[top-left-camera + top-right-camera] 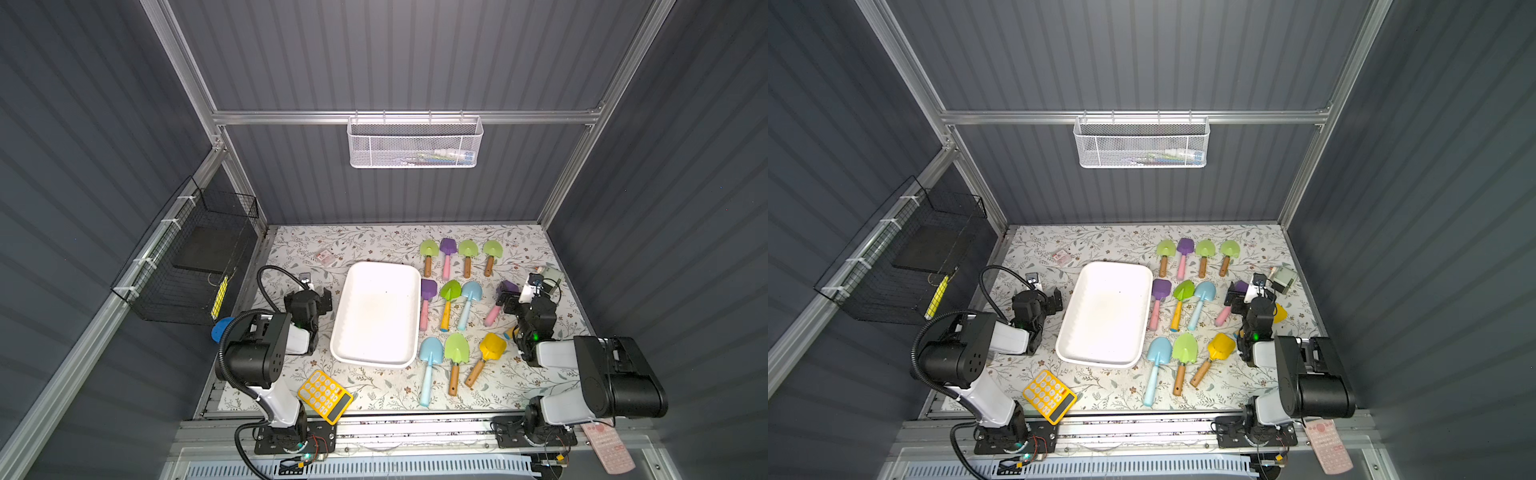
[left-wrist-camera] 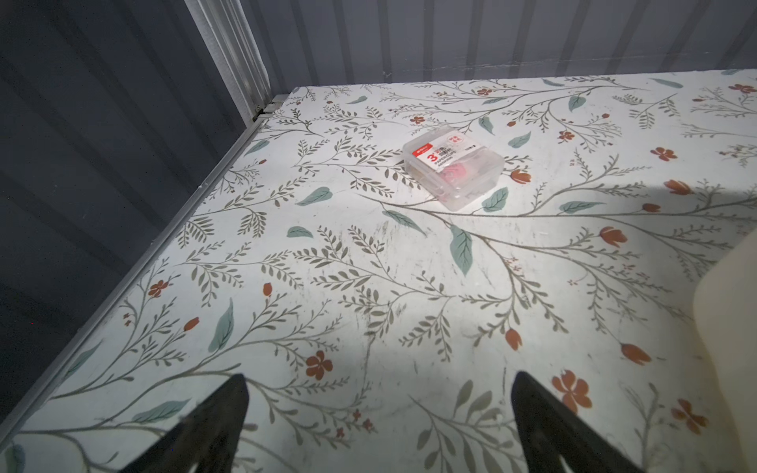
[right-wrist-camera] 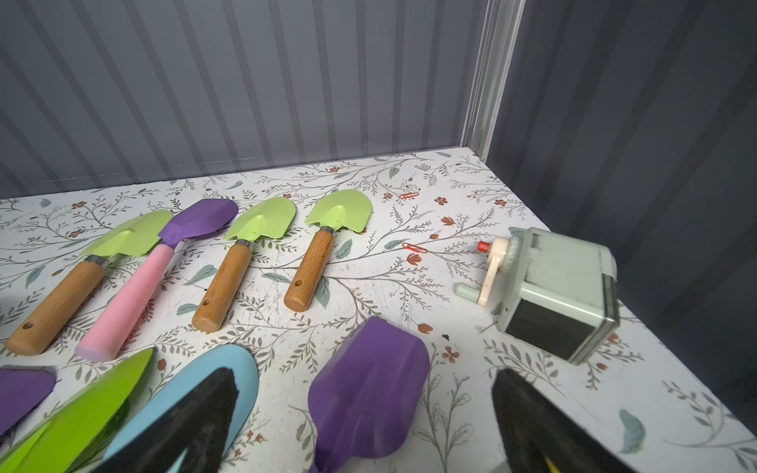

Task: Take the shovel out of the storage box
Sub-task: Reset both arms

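Mid-surface, the storage box; shovels laid outside it, both tools spread.

Open strip of surface along the box's far rim and along its left rim, up to the left tool. Crowded on the other side, with the middle-row purple shovel just beside the right rim. Near the front edge a yellow calculator, close to the right wall a pencil sharpener. Box long axis near-to-far, leaning slightly right at the far end. Likewise lengthwise the far row of four shovels and the near row of three, blades toward the back wall, handles toward the robot. Left tool's fingers wide apart over bare surface, pinching nothing. Same spread on the right tool, astride the blade of the rightmost purple shovel (contact not discernible), gripping nothing.
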